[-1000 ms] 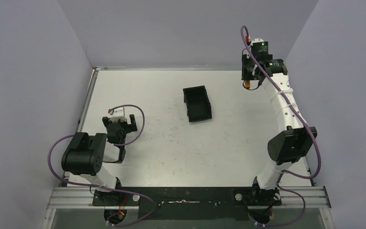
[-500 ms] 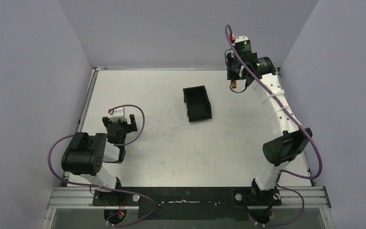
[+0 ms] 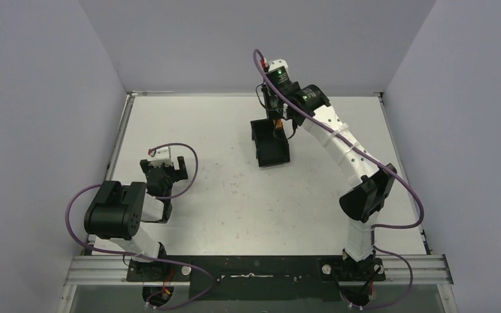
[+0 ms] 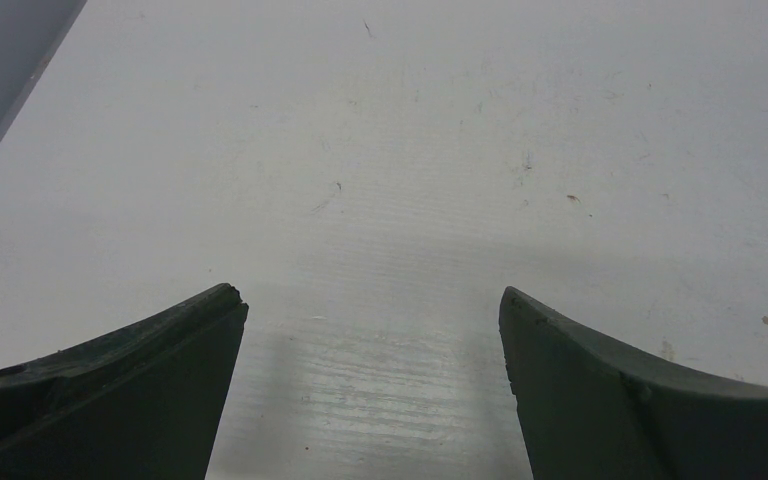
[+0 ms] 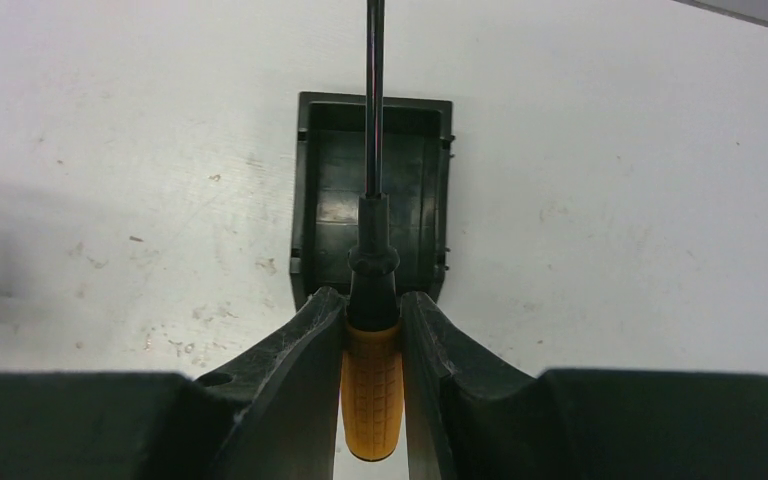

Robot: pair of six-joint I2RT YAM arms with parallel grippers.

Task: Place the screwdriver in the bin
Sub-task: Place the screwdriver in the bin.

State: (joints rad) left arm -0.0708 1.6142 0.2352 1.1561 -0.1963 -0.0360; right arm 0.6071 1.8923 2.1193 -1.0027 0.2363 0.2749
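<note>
Screwdriver (image 5: 372,385) gripped by right hand (image 5: 372,300), directly over bin (image 5: 325,180).
Orange handle pinched between fingers (image 5: 300,350), shaft jutting forward; left hand (image 4: 370,295) spread open, well apart, over bench (image 4: 410,150).

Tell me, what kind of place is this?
Probably a robot test lab. A left arm and a right arm stand at the edge of a white table with plain walls around it, and the right gripper holds a screwdriver over a small black bin.

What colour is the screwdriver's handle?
Orange. The screwdriver handle shows best in the right wrist view.
</note>
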